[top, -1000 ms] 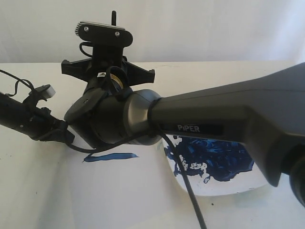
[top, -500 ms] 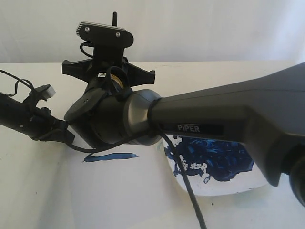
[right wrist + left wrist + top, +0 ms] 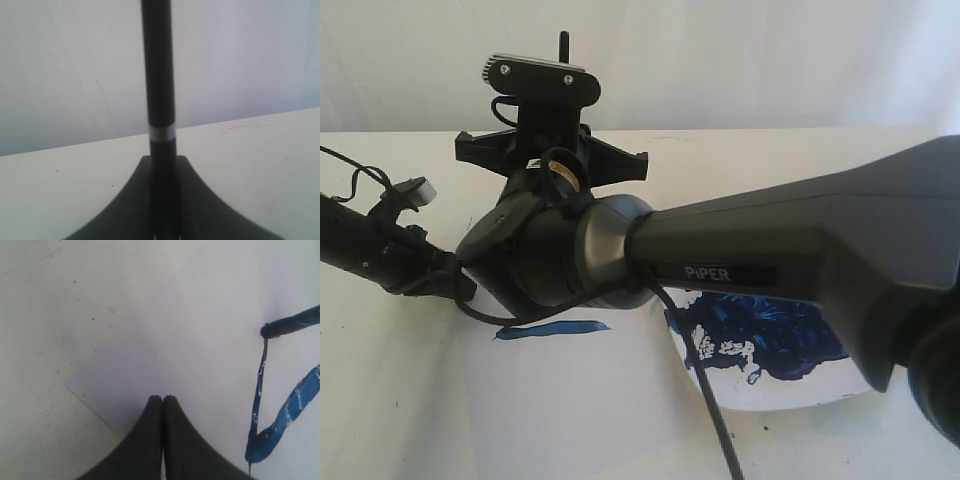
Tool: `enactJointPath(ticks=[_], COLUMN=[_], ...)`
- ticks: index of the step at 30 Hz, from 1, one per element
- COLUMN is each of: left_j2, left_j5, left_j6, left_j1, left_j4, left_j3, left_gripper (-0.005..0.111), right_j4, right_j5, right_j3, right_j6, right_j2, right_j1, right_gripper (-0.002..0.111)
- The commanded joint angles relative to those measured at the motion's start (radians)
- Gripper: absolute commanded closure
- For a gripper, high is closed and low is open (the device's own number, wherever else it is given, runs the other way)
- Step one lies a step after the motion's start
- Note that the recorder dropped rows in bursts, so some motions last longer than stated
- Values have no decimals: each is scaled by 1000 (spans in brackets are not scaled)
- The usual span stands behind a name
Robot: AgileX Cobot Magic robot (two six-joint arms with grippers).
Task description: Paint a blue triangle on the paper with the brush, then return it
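Observation:
My right gripper [image 3: 162, 161] is shut on the brush [image 3: 158, 75], a black handle with a silver ring that stands up between the jaws. In the exterior view only the handle's top [image 3: 561, 40] shows above the right wrist. The brush's dark-blue tip [image 3: 286, 326] rests on the paper [image 3: 200, 330] at the end of a thin blue line [image 3: 260, 385]. That line meets a thick blue stroke [image 3: 295, 402] in a corner, two sides of the blue triangle. One stroke [image 3: 552, 328] shows under the right arm. My left gripper [image 3: 162, 398] is shut and empty, low over the paper's corner.
A white plate [image 3: 790, 395] smeared with a big dark-blue paint blotch [image 3: 770, 330] sits right of the paper [image 3: 580, 410]. The bulky right arm [image 3: 770, 250] spans the scene and hides much of the sheet. The left arm [image 3: 380, 250] reaches in from the left. Cream tabletop [image 3: 35, 405] surrounds the paper.
The right arm and its wrist have shifted slightly down. The visible blue stroke and the left arm look unchanged.

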Motion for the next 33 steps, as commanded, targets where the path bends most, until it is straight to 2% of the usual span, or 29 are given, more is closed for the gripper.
enactJointPath(ticks=[1,33], left_j2=[8,8], left_j5=[6,7], left_j6=[-3,-3], left_j1=[3,3], left_j4=[37,37], left_j3=[7,7], left_gripper=[107,107], right_j4=[0,136], right_j5=[-15,-57], right_j3=[-3,-3], right_j6=[-20,-99], right_j2=[2,-13], right_j1=[-4,-4], right_gripper=[108,108])
